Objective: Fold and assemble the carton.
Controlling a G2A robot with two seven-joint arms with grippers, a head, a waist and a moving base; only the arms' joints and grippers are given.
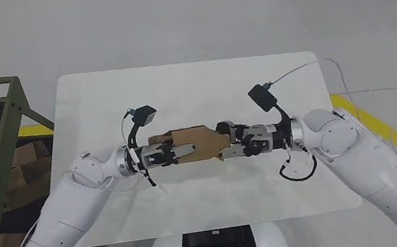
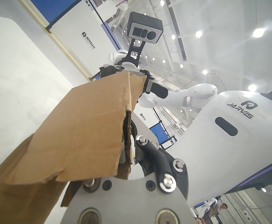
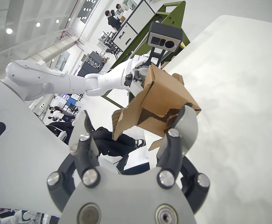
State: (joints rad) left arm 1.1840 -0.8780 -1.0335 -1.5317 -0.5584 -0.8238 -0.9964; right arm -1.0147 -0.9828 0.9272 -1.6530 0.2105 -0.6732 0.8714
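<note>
White smooth surface (image 1: 177,81) is seen under a brown corrugated carton (image 1: 194,143), one end pinched by the left pincer (image 1: 178,154); the right pincer (image 1: 230,150) is spread, one finger (image 3: 188,123) at the open end. A green frame (image 1: 1,128) stands beside.

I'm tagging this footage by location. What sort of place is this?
Probably a robotics lab or test hall in an industrial building: round ceiling lights high overhead, yellow floor tape beside the table, and a green metal rack.
</note>
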